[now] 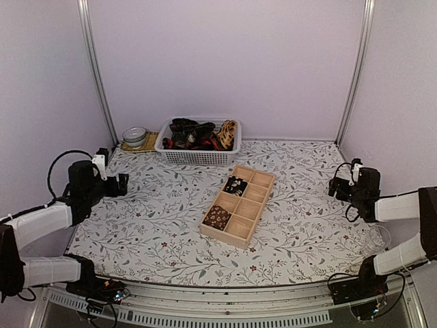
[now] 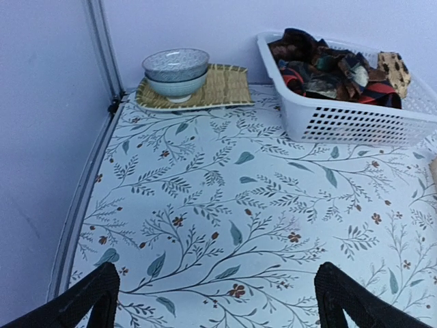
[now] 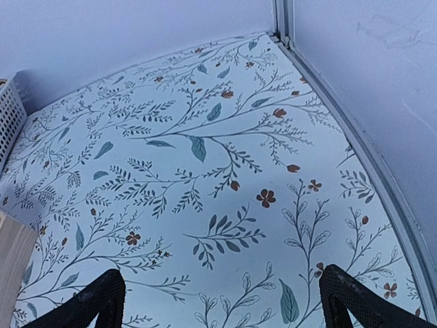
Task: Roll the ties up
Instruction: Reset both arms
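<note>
Left claw [image 1: 123, 184] released, jaws spread wide, empty, over the table's [image 1: 150, 225] left edge. Right claw [image 1: 333, 188] also released and empty, by the right edge. Loose ties [image 1: 196, 132] heaped in white basket [image 1: 198, 157] at the far edge. Wooden tray [image 1: 254, 205] mid-table holds two rolled ties in its left column: black speckled tie [image 1: 235, 185] farther, brown tie [image 1: 218, 217] nearer. Bowls [image 2: 175, 72] at far-left corner.
</note>
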